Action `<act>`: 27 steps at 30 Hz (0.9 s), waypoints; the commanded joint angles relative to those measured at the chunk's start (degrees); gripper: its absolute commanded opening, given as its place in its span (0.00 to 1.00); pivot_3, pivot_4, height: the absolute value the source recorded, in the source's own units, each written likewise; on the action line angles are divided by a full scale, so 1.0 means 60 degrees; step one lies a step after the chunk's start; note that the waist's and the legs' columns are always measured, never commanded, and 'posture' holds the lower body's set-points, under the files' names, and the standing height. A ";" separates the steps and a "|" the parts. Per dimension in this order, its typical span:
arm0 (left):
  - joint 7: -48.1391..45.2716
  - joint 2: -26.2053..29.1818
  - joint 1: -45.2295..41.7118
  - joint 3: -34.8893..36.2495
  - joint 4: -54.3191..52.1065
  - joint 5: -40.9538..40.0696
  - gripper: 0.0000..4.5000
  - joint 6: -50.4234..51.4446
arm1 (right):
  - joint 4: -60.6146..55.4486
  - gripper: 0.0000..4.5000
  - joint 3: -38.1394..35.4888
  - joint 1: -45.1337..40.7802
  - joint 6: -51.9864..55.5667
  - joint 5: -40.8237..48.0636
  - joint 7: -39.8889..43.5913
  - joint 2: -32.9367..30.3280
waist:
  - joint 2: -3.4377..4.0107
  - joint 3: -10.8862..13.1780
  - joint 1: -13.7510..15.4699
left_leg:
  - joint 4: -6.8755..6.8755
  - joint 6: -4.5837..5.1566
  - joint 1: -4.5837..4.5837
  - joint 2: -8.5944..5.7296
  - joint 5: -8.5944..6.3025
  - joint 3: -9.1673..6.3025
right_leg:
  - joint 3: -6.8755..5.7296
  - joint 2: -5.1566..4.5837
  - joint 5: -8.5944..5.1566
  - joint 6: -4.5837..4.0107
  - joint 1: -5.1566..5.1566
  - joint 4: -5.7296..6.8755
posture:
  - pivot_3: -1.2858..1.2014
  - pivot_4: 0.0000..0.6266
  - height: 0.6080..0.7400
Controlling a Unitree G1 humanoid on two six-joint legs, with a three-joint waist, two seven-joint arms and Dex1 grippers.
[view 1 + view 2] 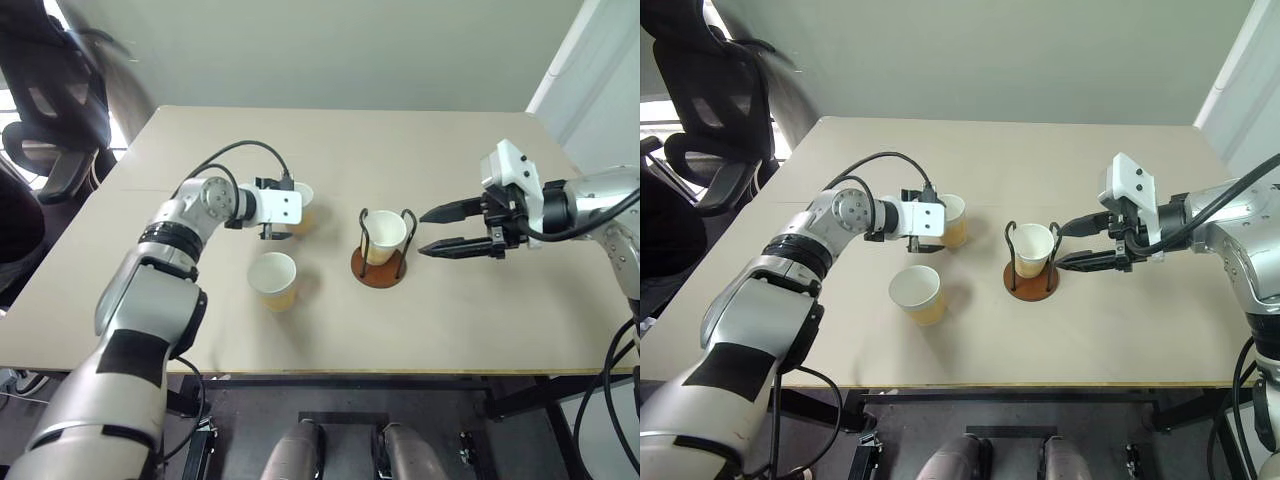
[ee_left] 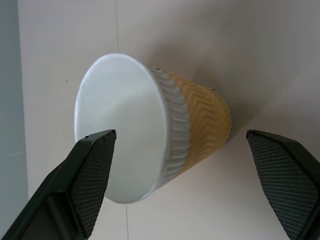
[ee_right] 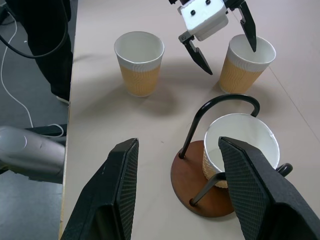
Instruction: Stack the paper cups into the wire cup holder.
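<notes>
Head view: on the table [image 1: 480, 330], my left gripper [image 1: 280, 213] stands wide around the far cup [image 1: 303, 205]; the holder [image 1: 380, 262] holds one cup [image 1: 386, 235] mid-table; a third cup [image 1: 273, 280] stands nearer the front edge.
Left wrist: fingers [image 2: 90, 175] clear of the far cup's sides.
Right wrist: my right gripper [image 3: 180, 195] gapes empty beside the holder.
</notes>
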 commanded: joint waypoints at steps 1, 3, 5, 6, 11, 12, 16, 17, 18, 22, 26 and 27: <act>0.0069 0.0008 -0.0082 0.0052 0.0023 -0.0016 0.86 -0.0069 | -0.0258 0.57 -0.0353 -0.0100 0.0007 0.0173 -0.0076 -0.0086 | 0.0000 0.0000 0.0001 | 0.0000 0.0000 0.0000 -0.0002 0.0000 0.0001 | -0.0002 0.0003 0.0000 0.0000 0.0000 0.0000 | 0.52 0.24 1.00; 0.0141 0.0014 -0.0094 -0.0019 0.0017 0.0068 0.70 -0.0130 | -0.0265 0.57 -0.0350 -0.0115 0.0017 0.0177 -0.0078 -0.0083 | 0.0000 0.0000 0.0001 | 0.0000 0.0001 0.0000 -0.0004 0.0001 -0.0001 | 0.0000 0.0002 0.0001 0.0002 0.0001 0.0000 | 0.52 0.24 1.00; 0.0165 0.0013 -0.0104 -0.0051 0.0014 0.0106 0.55 -0.0187 | -0.0270 0.57 -0.0345 -0.0122 0.0019 0.0177 -0.0076 -0.0085 | 0.0000 0.0000 0.0001 | 0.0002 0.0001 0.0000 -0.0002 0.0002 -0.0003 | 0.0002 -0.0001 0.0002 0.0003 0.0001 0.0000 | 0.52 0.24 1.00; 0.0183 0.0015 -0.0109 -0.0066 0.0013 0.0123 0.46 -0.0213 | -0.0272 0.57 -0.0345 -0.0124 0.0022 0.0179 -0.0074 -0.0087 | 0.0000 0.0000 0.0002 | 0.0002 0.0002 0.0000 -0.0006 0.0002 0.0001 | -0.0001 0.0003 0.0002 0.0003 0.0001 0.0000 | 0.52 0.24 1.00; -0.0031 0.0025 -0.0196 -0.0008 0.0003 0.0024 0.04 -0.0349 | -0.0266 0.57 -0.0348 -0.0117 0.0003 0.0161 -0.0042 -0.0133 | 0.0000 0.0000 0.0003 | 0.0003 0.0004 0.0000 -0.0005 0.0004 -0.0002 | 0.0003 0.0000 0.0002 0.0004 0.0002 0.0000 | 0.52 0.24 1.00; -0.0112 0.0040 -0.0215 0.0015 0.0001 -0.0007 0.01 -0.0381 | -0.0254 0.57 -0.0344 -0.0121 -0.0001 0.0154 -0.0032 -0.0142 | 0.0000 0.0000 0.0005 | 0.0003 0.0003 0.0000 -0.0008 0.0004 0.0002 | 0.0000 0.0004 0.0002 0.0003 0.0002 0.0000 | 0.52 0.24 1.00; -0.0464 0.0111 -0.0302 0.0118 -0.0024 -0.0139 0.01 -0.0606 | -0.0195 0.57 -0.0302 -0.0144 -0.0022 0.0126 0.0030 -0.0175 | 0.0000 0.0000 0.0006 | 0.0004 0.0006 -0.0001 -0.0005 0.0005 -0.0002 | 0.0003 -0.0002 0.0002 0.0005 0.0002 0.0000 | 0.52 0.24 1.00; -0.0554 0.0124 -0.0334 0.0151 -0.0023 -0.0171 0.01 -0.0598 | -0.0178 0.57 -0.0290 -0.0151 -0.0027 0.0120 0.0047 -0.0180 | 0.0000 0.0000 0.0004 | 0.0004 0.0006 -0.0001 -0.0008 0.0005 0.0001 | 0.0002 0.0002 0.0002 0.0005 0.0002 -0.0001 | 0.52 0.24 1.00; -0.0658 0.0146 -0.0365 0.0183 -0.0026 -0.0204 0.01 -0.0611 | -0.0169 0.57 -0.0276 -0.0150 -0.0031 0.0111 0.0070 -0.0193 | 0.0000 0.0000 0.0007 | 0.0004 0.0006 -0.0001 -0.0011 0.0005 0.0004 | -0.0002 0.0006 0.0002 0.0004 0.0002 -0.0001 | 0.52 0.24 1.00; -0.1250 0.0199 -0.0518 0.0302 -0.0051 -0.0374 0.01 -0.0675 | -0.0085 0.57 -0.0244 -0.0091 -0.0092 0.0047 0.0168 -0.0282 | -0.0001 0.0000 0.0011 | 0.0005 0.0007 -0.0003 -0.0007 0.0005 -0.0003 | 0.0003 -0.0002 0.0002 0.0006 0.0002 -0.0001 | 0.52 0.24 1.00; -0.2522 0.0223 -0.1027 0.0711 -0.0072 -0.0919 0.01 -0.0487 | 0.0043 0.57 -0.0229 0.0053 -0.0218 -0.0054 0.0290 -0.0466 | -0.0004 0.0002 0.0024 | 0.0005 0.0008 -0.0007 -0.0013 0.0005 0.0000 | 0.0000 0.0005 0.0000 0.0004 0.0001 -0.0003 | 0.52 0.24 1.00; -0.2812 0.0202 -0.1136 0.0849 -0.0079 -0.1080 0.01 -0.0408 | 0.0060 0.57 -0.0229 0.0074 -0.0241 -0.0068 0.0307 -0.0495 | -0.0005 0.0002 0.0031 | 0.0003 0.0009 -0.0014 -0.0015 0.0005 -0.0003 | -0.0002 0.0007 -0.0001 0.0004 -0.0003 -0.0006 | 0.52 0.24 1.00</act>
